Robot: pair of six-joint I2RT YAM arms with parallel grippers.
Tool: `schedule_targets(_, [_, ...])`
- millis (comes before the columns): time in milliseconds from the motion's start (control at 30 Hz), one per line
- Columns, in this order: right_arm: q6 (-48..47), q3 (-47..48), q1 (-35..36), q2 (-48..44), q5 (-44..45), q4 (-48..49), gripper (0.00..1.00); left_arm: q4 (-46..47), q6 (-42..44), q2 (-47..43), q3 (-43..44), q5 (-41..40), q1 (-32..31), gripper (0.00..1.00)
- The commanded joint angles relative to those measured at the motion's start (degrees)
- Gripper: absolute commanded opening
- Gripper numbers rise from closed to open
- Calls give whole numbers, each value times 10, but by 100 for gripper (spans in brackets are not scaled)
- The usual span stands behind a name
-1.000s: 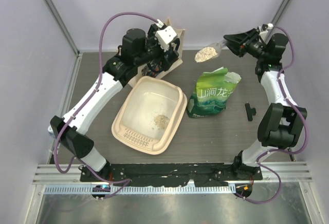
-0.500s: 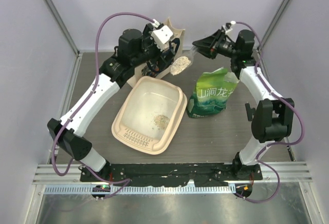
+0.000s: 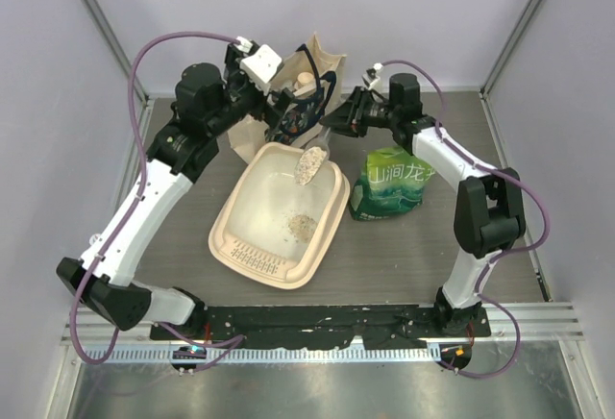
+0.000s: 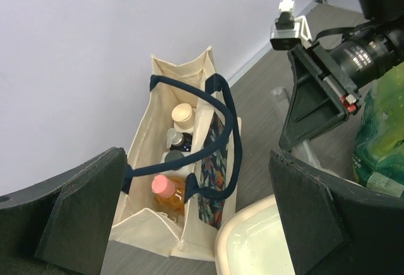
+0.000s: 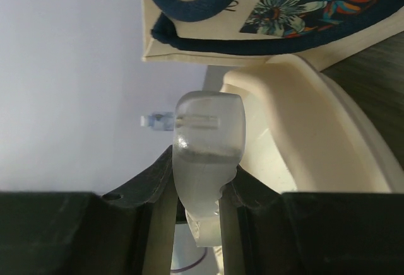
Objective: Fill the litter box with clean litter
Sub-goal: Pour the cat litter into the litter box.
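Litter box [image 3: 252, 209] lies flat on the table [image 3: 413, 251], slotted end toward the arm bases. Only a small heap of litter [image 3: 302, 222] is seen on its floor, so filling is judged barely started.

A clear scoop [image 3: 311, 162], loaded with litter, is clenched by its handle in the right gripper [image 3: 336, 129]. It is held over the box's far rim, mouth tilted down toward the inside. Left gripper [image 4: 196, 183] is released, jaws wide, nothing held. It hangs beyond the box's far-left corner, above the tote bag [image 4: 189, 161].

Step in hand: scoop to be emptied. To be done well:
- Scoop mouth should be carried further inward before the wrist is rolled. It looks to be right over the far rim, so grains could be lost outside the box toward the tote bag.
- Roll should be slow and the squeeze on the handle firm, since smooth plastic could slip.
- Drop height should be low so granules are not bounced out.
- Pour path should be avoided by the left arm.
- Green bag [image 3: 392, 186], just right of the box, should be cleared on the way out. Many more scoops are judged needed.
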Motion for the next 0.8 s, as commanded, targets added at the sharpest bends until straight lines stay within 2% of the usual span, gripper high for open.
schedule_targets(0, [-157, 75, 40, -3, 66, -97, 1, 48, -5, -24, -29, 5, 5, 100])
schedule_targets(33, [-198, 79, 45, -3, 76, -124, 1, 49, -5, -28, -34, 5, 7, 100])
schedule_targets(233, [-268, 104, 77, -5, 112, -168, 1, 63, 2, -31, -45, 8, 14, 100])
schedule_targets(433, [-451, 122, 121, -47, 172, -236, 1, 80, -1, -29, -49, 13, 16, 100])
schedule_targets(467, [-500, 117, 141, -57, 181, -235, 1, 81, -2, -29, -49, 14, 16, 100])
schedule_targets(567, [-565, 86, 168, -91, 210, -213, 1, 81, 1, -28, -48, 14, 16, 100])
schedule_targets(767, [-657, 62, 201, -129, 238, -214, 1, 81, 2, -21, -34, 19, 16, 100])
